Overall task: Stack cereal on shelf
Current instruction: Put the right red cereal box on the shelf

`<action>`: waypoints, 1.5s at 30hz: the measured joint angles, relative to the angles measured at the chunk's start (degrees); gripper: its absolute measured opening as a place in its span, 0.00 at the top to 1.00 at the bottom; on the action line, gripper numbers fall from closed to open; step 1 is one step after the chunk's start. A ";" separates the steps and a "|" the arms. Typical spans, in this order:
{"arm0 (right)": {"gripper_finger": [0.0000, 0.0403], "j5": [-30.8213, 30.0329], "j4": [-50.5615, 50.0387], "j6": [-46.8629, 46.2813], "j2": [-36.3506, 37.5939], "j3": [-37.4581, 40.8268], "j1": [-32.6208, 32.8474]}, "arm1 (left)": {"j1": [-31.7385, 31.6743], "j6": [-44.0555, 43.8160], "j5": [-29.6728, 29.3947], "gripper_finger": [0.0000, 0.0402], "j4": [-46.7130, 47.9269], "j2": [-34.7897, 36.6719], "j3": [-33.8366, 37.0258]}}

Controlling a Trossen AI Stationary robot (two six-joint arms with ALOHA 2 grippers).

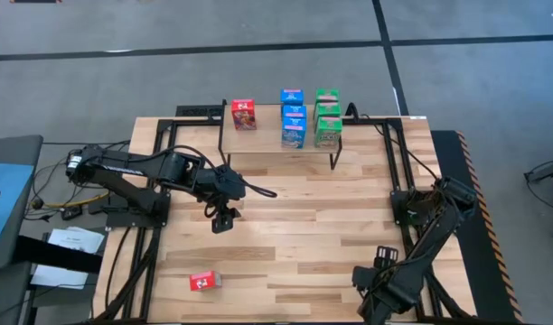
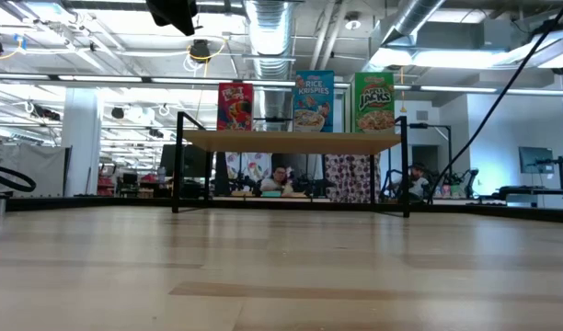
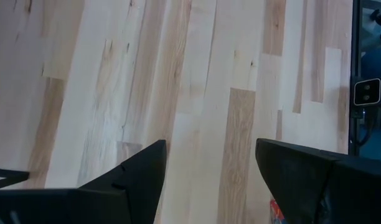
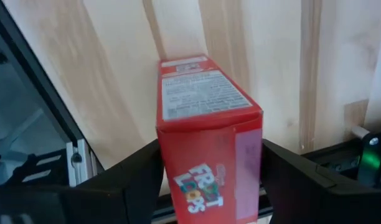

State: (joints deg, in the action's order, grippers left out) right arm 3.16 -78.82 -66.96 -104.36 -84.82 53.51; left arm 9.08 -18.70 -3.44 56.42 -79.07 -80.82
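Note:
The shelf (image 1: pixel 276 149) stands at the table's far side. On its top rest one red cereal box (image 1: pixel 244 115), a row of blue boxes (image 1: pixel 293 117) and a row of green boxes (image 1: pixel 327 117); all three colours show in the low view (image 2: pixel 311 101). Another red box (image 1: pixel 204 282) lies flat on the table near the front left. My left gripper (image 1: pixel 224 217) hovers open and empty over the table's middle left (image 3: pixel 209 180). My right gripper (image 1: pixel 374 293) is at the front right, closing on a red box (image 4: pixel 206 143) that the arm hides in the high view. My right gripper is closing on the red box between its two fingers (image 4: pixel 137 177), one at each of two opposite sides, at the box's printed end (image 4: pixel 197 186) nearest the wrist. The box points away along the fingers, over the tabletop. Whether it is lifted clear does not show.
Black frame rails run along the table's right edge (image 1: pixel 403 181) and left edge (image 1: pixel 154 153). Bare wooden tabletop (image 1: pixel 322 226) lies between the arms and the shelf. A person (image 2: pixel 280 179) sits in the room behind the shelf.

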 joint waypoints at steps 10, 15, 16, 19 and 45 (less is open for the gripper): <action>0.48 0.06 0.19 1.53 0.00 0.00 -1.28 | 0.00 0.68 -0.02 0.42 0.00 0.00 0.00; 0.53 1.47 0.23 1.66 0.14 0.00 -1.66 | 0.00 0.68 -0.02 0.42 0.01 0.00 0.00; 0.53 1.50 0.24 1.64 0.25 -0.04 -1.85 | 0.00 0.68 -0.02 0.42 0.02 0.00 0.00; 0.51 1.64 -0.11 1.66 0.36 -1.17 -2.39 | 0.00 0.68 -0.02 0.42 0.02 0.00 0.00; 0.52 -4.15 -1.72 26.88 0.44 -16.84 -21.57 | -5.07 6.03 -0.46 0.42 1.99 0.00 0.00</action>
State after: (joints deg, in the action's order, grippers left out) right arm -0.99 -80.54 -40.08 -103.92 -101.66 31.94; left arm 4.01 -12.68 -3.90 58.41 -79.07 -80.82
